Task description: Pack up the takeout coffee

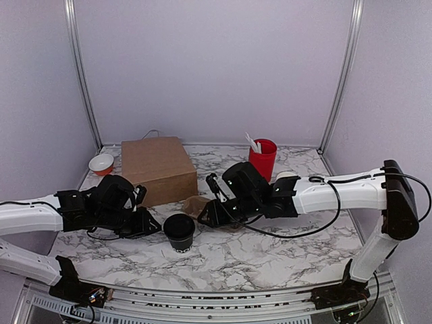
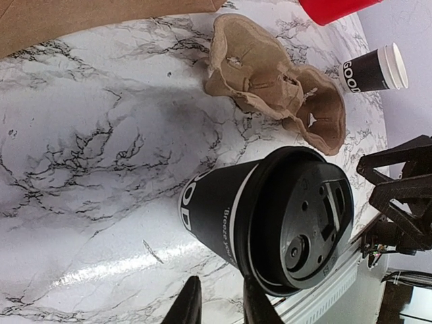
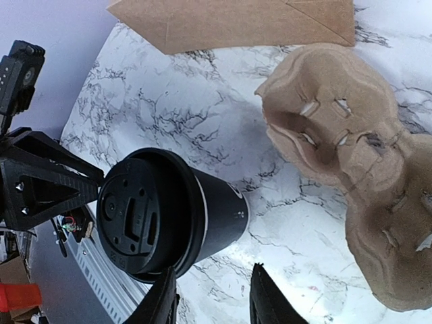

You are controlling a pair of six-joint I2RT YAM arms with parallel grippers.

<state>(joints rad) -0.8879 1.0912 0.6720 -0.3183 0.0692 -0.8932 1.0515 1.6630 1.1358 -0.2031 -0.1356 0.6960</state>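
Your left claw (image 2: 219,305) is released: its two fingers stand a little apart with only bare marble in the gap, and it grips nothing. Just past its tips, slightly to one side of that gap, stands the takeout coffee (image 2: 270,223), upright on the marble table (image 1: 270,253) with its black lid (image 2: 307,219) pressed on. The nearer finger (image 2: 255,307) sits so close to the lid's rim that you cannot tell whether they touch. Further out beyond the coffee lies the cardboard cup carrier (image 2: 270,81), crumpled and with nothing in it. Beyond that again are the stack of black cups (image 2: 374,67) with white rims and the base of the red cup (image 2: 331,8). The brown paper bag (image 1: 158,169) lies off to that claw's far side. Your right claw (image 3: 212,300) faces the same coffee from the opposite side, so the cup stands between the two claws. It is also released, its fingers parted wider with marble showing between them. One of its fingers (image 3: 162,307) overlaps the edge of the lid in the wrist view, and contact cannot be judged. The carrier lies ahead of this claw and to the other side of the coffee, with the bag beyond it. A small bowl (image 1: 101,163) sits far behind your left claw, beside the bag.
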